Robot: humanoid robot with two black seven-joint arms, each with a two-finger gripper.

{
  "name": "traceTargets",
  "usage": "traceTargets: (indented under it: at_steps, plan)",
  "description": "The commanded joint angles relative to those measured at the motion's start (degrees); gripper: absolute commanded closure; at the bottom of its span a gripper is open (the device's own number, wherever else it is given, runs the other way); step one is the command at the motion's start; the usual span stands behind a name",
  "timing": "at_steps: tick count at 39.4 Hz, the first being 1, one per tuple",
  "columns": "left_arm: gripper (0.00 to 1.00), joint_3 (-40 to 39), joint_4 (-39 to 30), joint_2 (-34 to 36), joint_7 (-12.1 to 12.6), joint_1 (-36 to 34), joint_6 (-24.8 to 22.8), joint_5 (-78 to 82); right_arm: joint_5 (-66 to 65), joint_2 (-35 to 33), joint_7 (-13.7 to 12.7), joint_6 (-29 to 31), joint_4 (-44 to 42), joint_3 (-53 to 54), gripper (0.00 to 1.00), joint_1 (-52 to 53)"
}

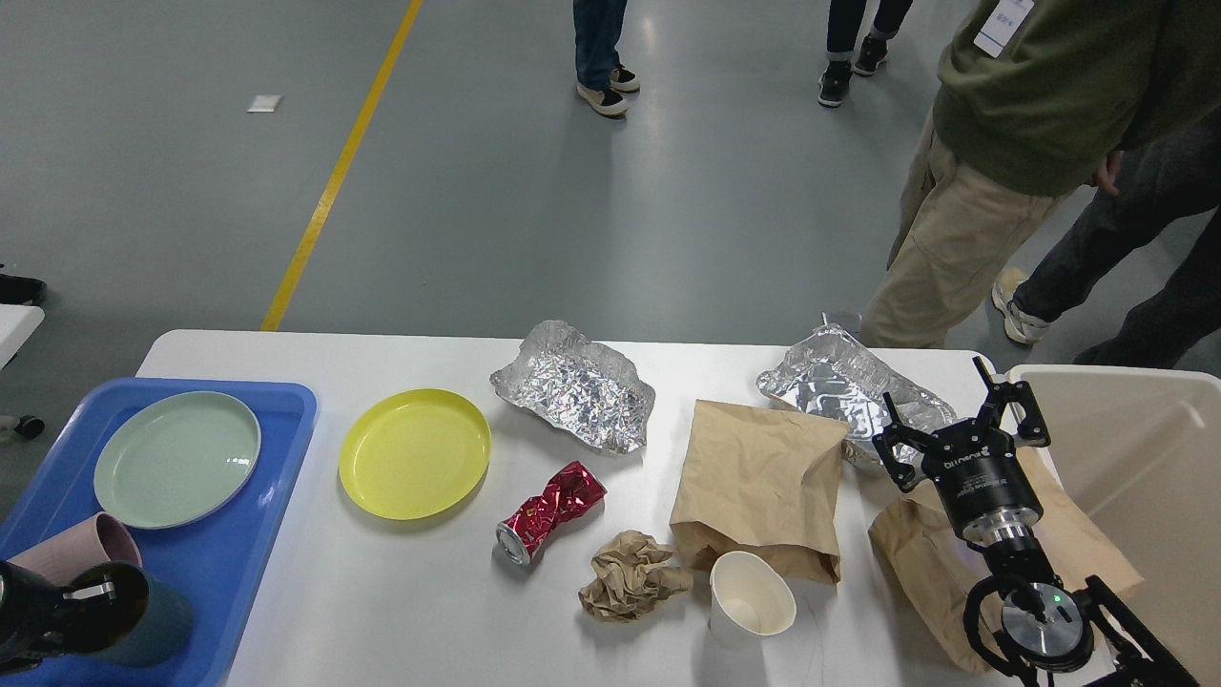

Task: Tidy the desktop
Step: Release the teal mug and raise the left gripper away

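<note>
The white desktop [315,592] holds a yellow plate [415,453], a crushed red can [551,510], a crumpled paper ball [630,577], a white paper cup [752,599], two foil trays [575,385] [839,382] and two brown paper bags [758,487] [916,553]. My right gripper [954,412] is open and empty, hovering over the right foil tray and the right bag. My left gripper [57,611] is a dark shape at the bottom left, against a dark teal cup [153,625]; its fingers cannot be told apart.
A blue tray [277,420] at the left holds a pale green plate [176,458], a pink cup [81,549] and the teal cup. A beige bin [1145,458] stands at the table's right end. People stand behind the far right corner.
</note>
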Motion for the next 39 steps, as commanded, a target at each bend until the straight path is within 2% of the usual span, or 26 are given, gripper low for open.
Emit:
traceTargets:
  at_steps: [1,39]
  plan:
    - [0.05,0.18,0.0,0.11,-0.01,-0.03,-0.44,0.0,0.0,0.01,0.0,0.0,0.0,0.0,0.0,0.02]
    - [0.04,0.71,-0.62,0.37,0.16,-0.82,-0.87,0.17,0.0,0.01,0.0,0.0,0.0,0.0,0.0,-0.06]
